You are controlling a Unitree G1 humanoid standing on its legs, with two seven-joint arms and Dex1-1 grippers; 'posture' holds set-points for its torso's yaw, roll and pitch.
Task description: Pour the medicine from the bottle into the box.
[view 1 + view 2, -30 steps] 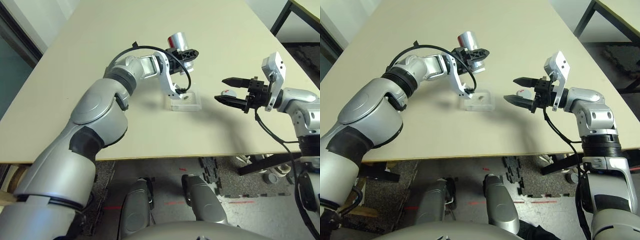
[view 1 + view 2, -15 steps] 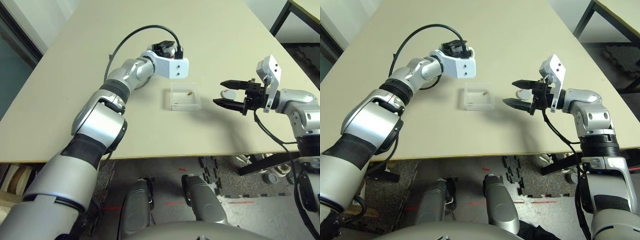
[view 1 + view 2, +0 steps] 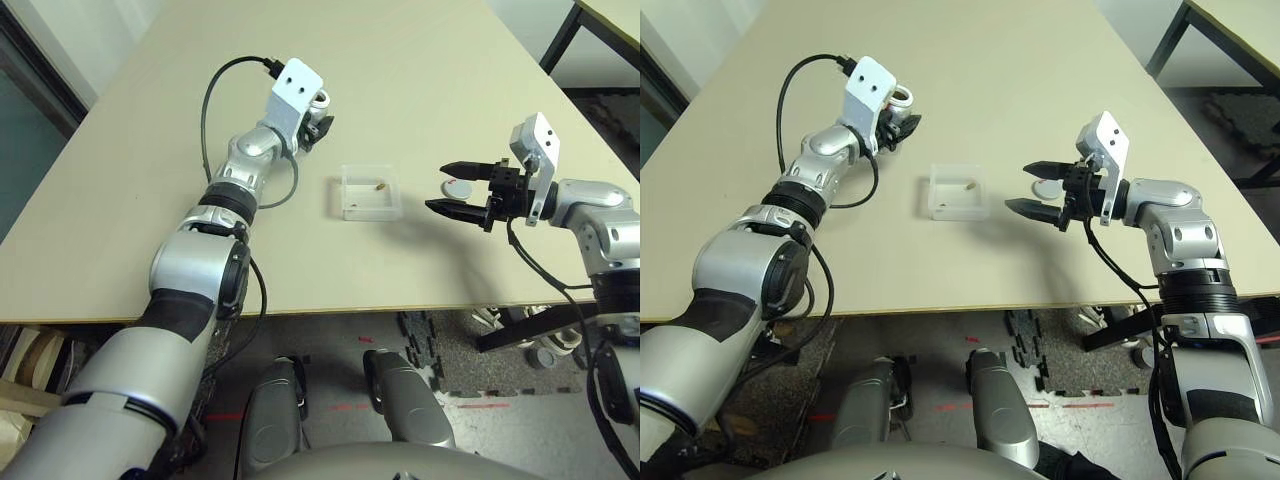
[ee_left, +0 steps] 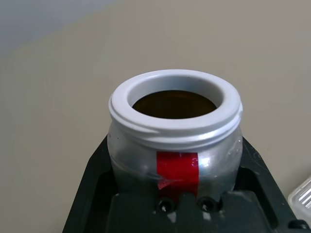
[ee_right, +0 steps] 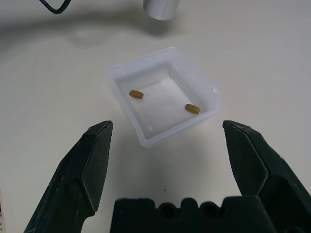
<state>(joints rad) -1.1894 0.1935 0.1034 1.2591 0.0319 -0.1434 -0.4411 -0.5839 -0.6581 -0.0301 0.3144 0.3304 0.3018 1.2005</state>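
Now the clear plastic box [image 5: 163, 94] holds two brownish-yellow pills [image 5: 136, 93]. Left gripper [image 4: 177, 194] clamps the upright, uncapped silver bottle [image 4: 175, 131]; right gripper [image 5: 167, 141] gapes empty.

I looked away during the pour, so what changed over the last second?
The left gripper, shut on the bottle, swung from above the box toward the table's left and turned the bottle mouth-up. Medicine now lies in the box. The right gripper stayed open beside the box; the lid stayed put.
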